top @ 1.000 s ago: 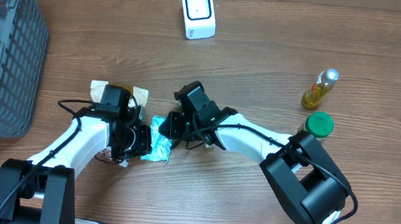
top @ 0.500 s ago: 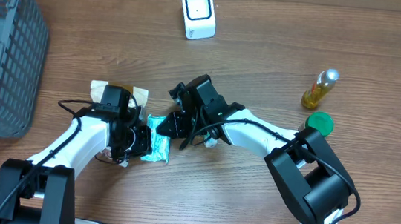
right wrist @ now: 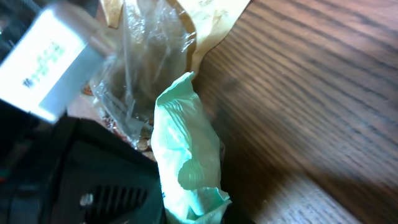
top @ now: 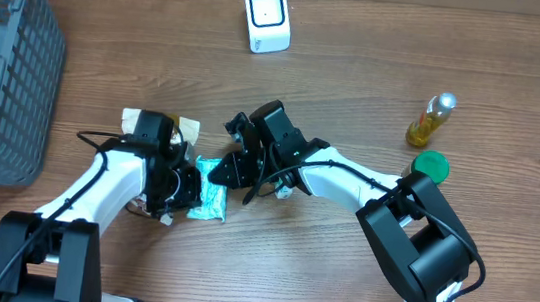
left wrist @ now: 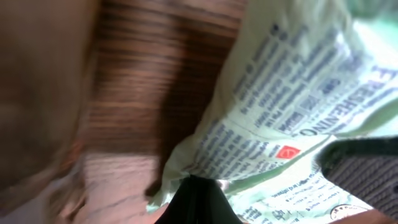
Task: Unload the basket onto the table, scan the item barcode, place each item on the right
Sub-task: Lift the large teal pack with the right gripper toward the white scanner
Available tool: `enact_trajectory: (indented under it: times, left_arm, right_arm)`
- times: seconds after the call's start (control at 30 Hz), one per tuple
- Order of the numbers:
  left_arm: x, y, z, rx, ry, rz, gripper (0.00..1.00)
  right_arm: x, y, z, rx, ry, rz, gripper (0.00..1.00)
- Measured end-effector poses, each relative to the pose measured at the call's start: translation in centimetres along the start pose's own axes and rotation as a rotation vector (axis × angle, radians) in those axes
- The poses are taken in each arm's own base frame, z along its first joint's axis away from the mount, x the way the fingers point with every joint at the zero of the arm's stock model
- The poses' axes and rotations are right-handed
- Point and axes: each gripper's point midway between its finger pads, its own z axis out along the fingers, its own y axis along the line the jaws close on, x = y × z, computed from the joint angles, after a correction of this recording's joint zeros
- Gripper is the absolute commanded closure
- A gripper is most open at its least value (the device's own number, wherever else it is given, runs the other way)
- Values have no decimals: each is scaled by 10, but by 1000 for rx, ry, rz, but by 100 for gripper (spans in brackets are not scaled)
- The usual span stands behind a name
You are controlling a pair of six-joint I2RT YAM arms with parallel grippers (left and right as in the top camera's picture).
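Soft, crinkly green sachet [top: 211, 193], well apart from scanner [top: 266, 17]: my left gripper [top: 185, 190] clamps it; right gripper [top: 222, 169] apparently pinches its edge.

A crumpled mint-green packet [right wrist: 186, 158] rises from the bottom edge of the frame, its torn tip pointing up, above a brown wood-grain bench [right wrist: 311, 93] that fills the space to the packet's right. Just behind the packet, to its upper left, lies a clear plastic bag [right wrist: 140, 56] edged in tan paper. Farther left of the packet sits a blurred white label [right wrist: 40, 68] with green print. A black housing [right wrist: 81, 186] fills the corner to the packet's lower left.
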Motion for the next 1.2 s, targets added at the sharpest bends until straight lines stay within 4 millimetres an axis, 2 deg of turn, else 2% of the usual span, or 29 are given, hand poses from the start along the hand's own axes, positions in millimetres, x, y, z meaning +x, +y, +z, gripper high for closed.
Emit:
enact_trajectory:
  times: [0.1,0.23,0.37,0.43,0.47,0.5,0.6,0.67,0.87,1.03,1.13,1.17,1.2]
  left_arm:
    - [-2,4,-9,-45,-2,1,96]
    - [-9,5,-30,-87,-79,24,96]
    - [-20,-2,-64,-95,-226,63,96]
    - [-24,-4,-82,-109,-305,79,96]
    - [-26,-3,-94,-126,-359,86,89]
    - [-27,-3,-99,-131,-380,89,86]
    - [-36,0,-124,-177,-507,101,85]
    - [-42,1,-139,-196,-582,103,81]
    - [-70,-7,-171,-196,-761,114,78]
    - [-88,3,-190,-226,-770,57,70]
    - [-104,18,-201,-252,-782,4,50]
    - [-107,25,-203,-263,-783,-15,30]
    - [-109,30,-203,-269,-779,-30,0]
  right_arm:
    - [2,3,1,-14,9,0,93]
    - [5,7,1,-31,21,-8,94]
    - [7,12,3,-47,32,-13,93]
    - [8,12,3,-51,37,-11,96]
    - [9,13,3,-57,40,-12,96]
    - [9,14,3,-62,42,-11,96]
    - [11,18,1,-94,54,-13,96]
    - [12,21,-2,-121,72,-21,96]
    - [6,17,-32,-139,124,13,96]
    - [-7,32,-81,-123,120,-33,96]
    - [-15,49,-103,-107,97,-107,96]
    - [-18,54,-108,-100,85,-136,96]
    - [-20,56,-111,-94,77,-156,96]
